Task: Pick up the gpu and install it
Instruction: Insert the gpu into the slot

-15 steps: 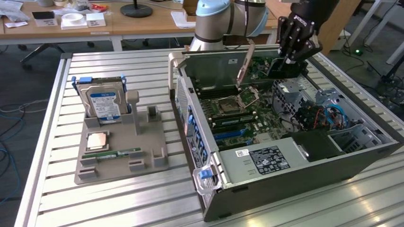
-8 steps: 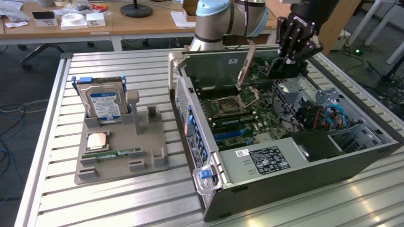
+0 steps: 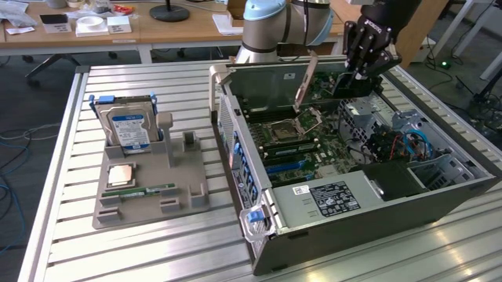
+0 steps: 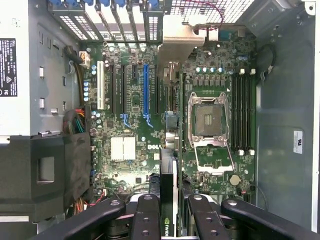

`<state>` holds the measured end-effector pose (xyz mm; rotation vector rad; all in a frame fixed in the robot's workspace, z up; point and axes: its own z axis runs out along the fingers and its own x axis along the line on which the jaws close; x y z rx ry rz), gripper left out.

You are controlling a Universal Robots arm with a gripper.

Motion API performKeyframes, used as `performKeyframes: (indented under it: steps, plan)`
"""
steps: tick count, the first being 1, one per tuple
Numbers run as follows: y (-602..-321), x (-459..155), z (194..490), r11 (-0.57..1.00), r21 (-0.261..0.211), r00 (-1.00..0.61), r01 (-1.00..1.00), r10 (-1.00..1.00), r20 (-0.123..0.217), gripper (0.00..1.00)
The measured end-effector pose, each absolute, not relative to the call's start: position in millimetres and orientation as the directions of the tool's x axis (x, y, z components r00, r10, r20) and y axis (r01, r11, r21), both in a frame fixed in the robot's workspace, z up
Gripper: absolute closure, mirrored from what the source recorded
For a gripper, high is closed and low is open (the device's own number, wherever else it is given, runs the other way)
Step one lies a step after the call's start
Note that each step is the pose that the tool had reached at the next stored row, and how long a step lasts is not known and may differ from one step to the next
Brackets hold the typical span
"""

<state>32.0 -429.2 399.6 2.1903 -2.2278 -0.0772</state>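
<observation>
Slatted metal table [image 3: 70,235], open tower case [image 3: 377,217] on its side, gpu [image 3: 347,88] gripped above the motherboard [image 3: 302,138].
From my console the arm [image 3: 274,20] is cut off at the exterior view's top edge. The wrist camera gives me the card edge-on only, and I can't tell whether its lower edge touches a slot. I count one gpu, plus one hard drive [image 3: 129,129], one CPU chip [image 3: 120,174] and one memory stick [image 3: 140,191] on the grey fixture tray [image 3: 188,202] at the exterior view's left. The gripper [image 4: 170,200] points down above the case, fingers [image 4: 147,205] pinching the upright gpu.
</observation>
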Motion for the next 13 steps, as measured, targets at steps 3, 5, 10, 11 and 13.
performKeyframes:
  steps: [3,5,10,11,13]
  plan:
    - [-429.3,32.0,397.7,0.016,0.047,-0.018,-0.999,-1.0,-0.023,0.74]
    - [-429.3,32.0,396.5,0.016,0.047,-0.017,-0.999,-1.0,-0.023,0.74]
    - [-429.3,32.0,396.3,0.016,0.047,-0.017,-0.999,-1.0,-0.023,0.74]
    - [-429.3,32.0,396.3,0.016,0.047,-0.017,-0.999,-1.0,-0.023,0.74]
    - [-429.3,32.0,395.8,0.016,0.047,-0.018,-0.999,-1.0,-0.023,0.74]
